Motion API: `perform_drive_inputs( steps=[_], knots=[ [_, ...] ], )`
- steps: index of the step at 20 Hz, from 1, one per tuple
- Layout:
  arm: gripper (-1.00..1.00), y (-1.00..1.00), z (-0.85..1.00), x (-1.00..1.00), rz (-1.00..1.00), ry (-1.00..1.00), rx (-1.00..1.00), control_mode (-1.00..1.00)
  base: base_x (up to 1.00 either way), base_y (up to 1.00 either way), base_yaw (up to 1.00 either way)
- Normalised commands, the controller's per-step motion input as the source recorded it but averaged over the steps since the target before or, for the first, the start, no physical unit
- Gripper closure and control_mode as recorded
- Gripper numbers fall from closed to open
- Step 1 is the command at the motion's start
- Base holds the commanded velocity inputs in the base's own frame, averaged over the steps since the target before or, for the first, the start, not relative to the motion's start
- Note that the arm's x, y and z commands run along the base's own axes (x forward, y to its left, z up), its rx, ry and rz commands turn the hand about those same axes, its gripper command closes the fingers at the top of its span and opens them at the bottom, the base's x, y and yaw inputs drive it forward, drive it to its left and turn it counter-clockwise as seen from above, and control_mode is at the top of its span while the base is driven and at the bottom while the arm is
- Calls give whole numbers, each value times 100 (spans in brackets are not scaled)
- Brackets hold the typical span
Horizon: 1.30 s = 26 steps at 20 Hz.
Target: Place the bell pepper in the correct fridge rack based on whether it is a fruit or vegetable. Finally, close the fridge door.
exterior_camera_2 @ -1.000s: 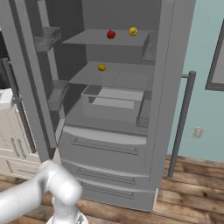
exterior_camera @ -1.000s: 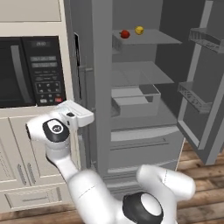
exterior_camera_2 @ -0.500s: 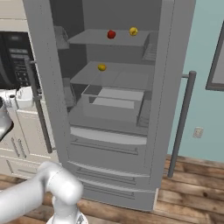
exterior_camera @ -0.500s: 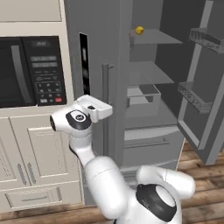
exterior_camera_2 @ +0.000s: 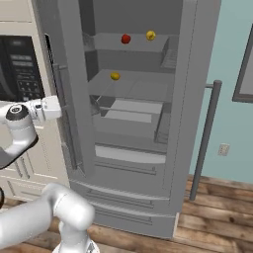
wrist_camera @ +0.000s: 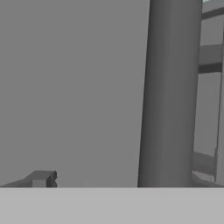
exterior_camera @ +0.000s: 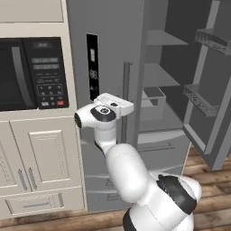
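Fridge (exterior_camera_2: 197,99) across most of the right base view, grey, tall, with interior shelves visible through the middle. Left door (exterior_camera: 108,54) swung nearly across the opening in the left base view, black dispenser panel (exterior_camera: 93,72) in its upper middle and vertical handle (exterior_camera: 127,103) just right of that. Right door (exterior_camera: 212,90) standing wide open at the right edge of the left base view, with bins on its inner face. Cabinets (exterior_camera: 40,158) at lower left of the same view, below the microwave (exterior_camera: 31,74) at middle left. Wood floor (exterior_camera_2: 217,222) along the lower right of the right base view; teal wall (exterior_camera_2: 232,123) above it. Arm (exterior_camera: 131,176) rising from lower right of the left base view, bending up to the wrist at centre, with the gripper (exterior_camera: 118,104) pressed close against the left door beside the handle; at middle left of the right base view, gripper again just beside the door edge. Cannot tell whether the claw is open or closed: only one dark fingertip (wrist_camera: 41,179) at lower left of the hand view, facing flat grey door, handle as a broad vertical bar right of centre. Bell pepper (exterior_camera_2: 126,38) on the top shelf, upper centre of the right base view, red, with a yellow fruit (exterior_camera_2: 150,35) near it to the right on the same shelf. Second yellow fruit (exterior_camera_2: 114,76) on the shelf below, slightly left of the pepper.
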Motion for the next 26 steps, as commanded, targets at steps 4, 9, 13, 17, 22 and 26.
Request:
perform_drive_inputs(
  steps=[4, 9, 13, 17, 22, 26],
  knots=[
    [-100, -50, 6, 47, 0, 0, 0, -100, 0, 0, 0],
    [-100, -42, 7, 50, 0, 0, 0, -100, 0, 0, 0],
    [-100, -35, 14, 46, 0, 0, 0, -100, 0, 0, 0],
    [-100, -25, 21, 47, 0, 0, 0, -100, 0, 0, 0],
    [-100, -10, 21, 52, 0, 0, 0, -100, 0, 0, 0],
    [-100, -10, 17, 53, 0, 0, 0, -100, 0, 0, 0]
  ],
)
